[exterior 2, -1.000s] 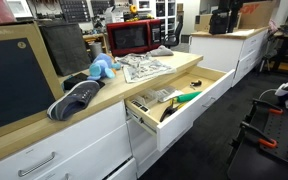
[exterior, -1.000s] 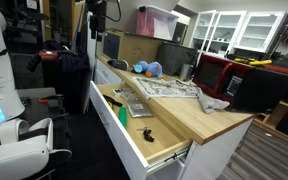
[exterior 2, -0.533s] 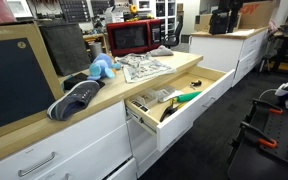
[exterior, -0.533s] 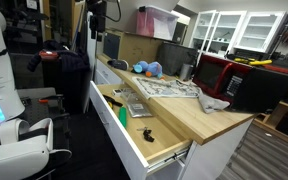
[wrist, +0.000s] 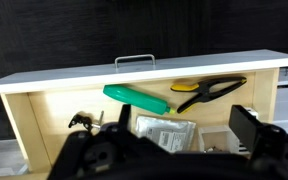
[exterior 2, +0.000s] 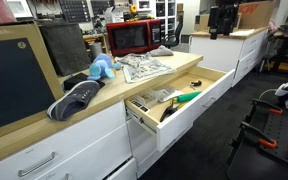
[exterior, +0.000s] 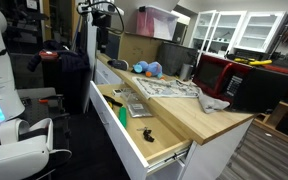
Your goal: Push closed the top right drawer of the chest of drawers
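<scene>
The top right drawer (exterior: 134,128) of the chest of drawers (exterior: 206,115) stands pulled far out in both exterior views (exterior 2: 189,103). In the wrist view I see its white front with a small metal handle (wrist: 134,61) and the pale wood inside. It holds a green tool (wrist: 136,97), a yellow and black clamp (wrist: 210,91), a silver packet (wrist: 165,131) and small parts. My gripper (wrist: 184,125) is open and empty, above the drawer and touching nothing. My dark arm (exterior: 102,15) shows beyond the chest's far end.
On the wooden top lie newspapers (exterior: 164,88), a blue soft toy (exterior: 148,69), a grey cloth (exterior: 213,102) and a red microwave (exterior: 224,75). A shoe (exterior 2: 76,98) lies on the top. A white robot base (exterior: 4,90) and black stands (exterior 2: 259,130) stand on the floor nearby.
My arm has shifted slightly at the far end of the chest. The drawer stays open and its contents have not moved.
</scene>
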